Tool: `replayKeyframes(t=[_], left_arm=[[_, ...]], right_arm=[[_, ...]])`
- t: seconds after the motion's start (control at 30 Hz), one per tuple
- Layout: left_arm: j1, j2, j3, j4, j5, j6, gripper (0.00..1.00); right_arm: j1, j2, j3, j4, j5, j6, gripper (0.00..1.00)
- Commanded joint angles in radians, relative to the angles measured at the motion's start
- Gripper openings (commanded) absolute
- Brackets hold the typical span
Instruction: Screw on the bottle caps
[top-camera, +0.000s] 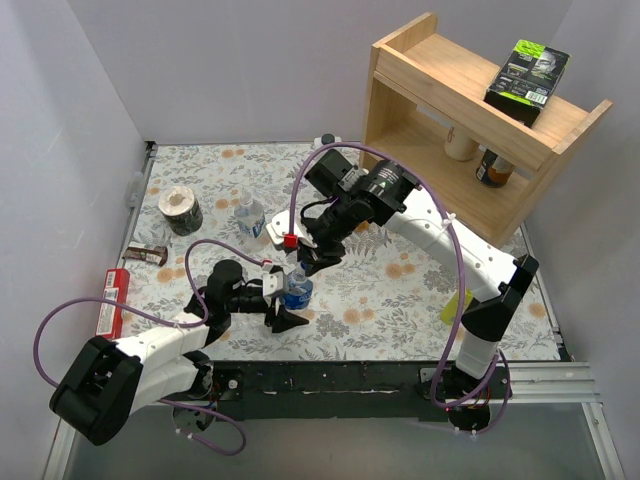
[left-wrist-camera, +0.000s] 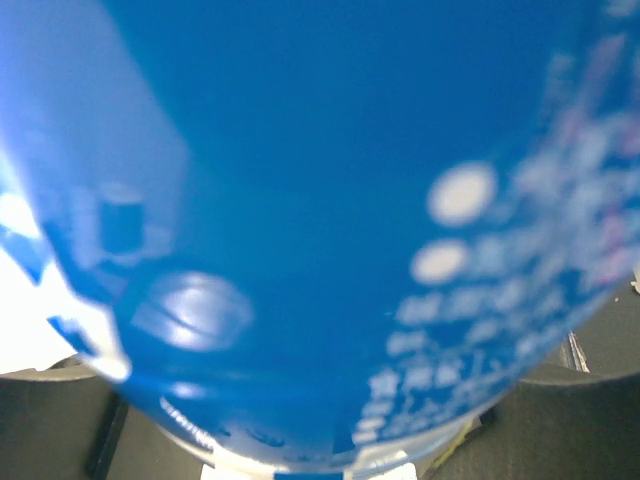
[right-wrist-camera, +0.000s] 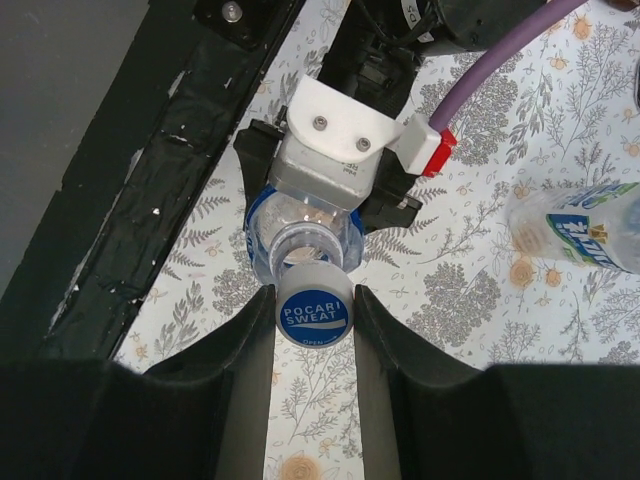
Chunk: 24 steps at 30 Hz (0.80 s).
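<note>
- Blue: pinching one cap (right-wrist-camera: 313, 316) in right claw (right-wrist-camera: 313, 305), on bottle mouth.
- Gripping that bottle (right-wrist-camera: 300, 235) firmly in left claw (top-camera: 288, 302).
- Counting two bottles; second bottle (top-camera: 249, 215) standing apart.

Pale walls (top-camera: 230, 60); floral tabletop (top-camera: 400, 300); wooden shelf (top-camera: 440, 70) at back right.
</note>
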Motion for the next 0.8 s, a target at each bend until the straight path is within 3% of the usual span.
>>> replayKeyframes(t=[0.0,0.77], left_arm=[[-0.012,-0.02,-0.01,0.019,-0.011,0.035,0.0],[-0.012,-0.076,-0.053,0.091,-0.072,0.069,0.0]], right_arm=[[0.021,0.012,0.068,-0.032,0.012,-0.043,0.23],[0.09,-0.024,-0.071,-0.032,0.139,-0.034,0.26]])
